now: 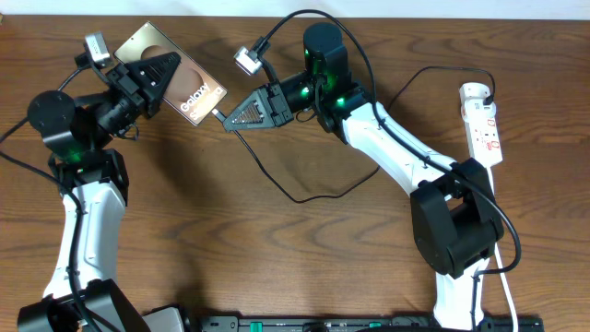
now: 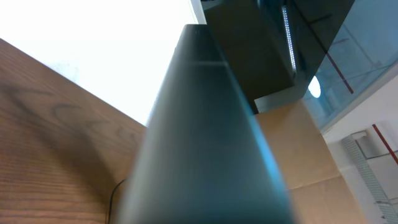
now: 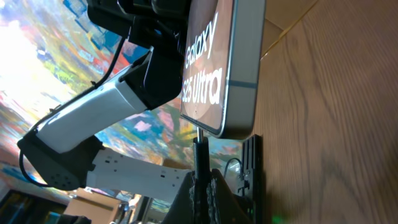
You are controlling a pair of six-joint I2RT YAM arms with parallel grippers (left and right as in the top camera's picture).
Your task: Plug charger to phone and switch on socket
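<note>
Left tool (image 1: 164,74) is closed on the phone (image 1: 198,92) and holds it by its upper part at the far left of the worktop (image 1: 277,267), with the bronze face and the white lettering turned up. Right tool (image 1: 230,116) is clamped narrow on the small connector tip of the charger (image 1: 304,197), and this tip meets the bottom edge of the phone. How deep it sits, I cannot tell. The black cable loops over the worktop and reaches the rounded end of the socket (image 1: 483,124), which lies flat at the far right.
</note>
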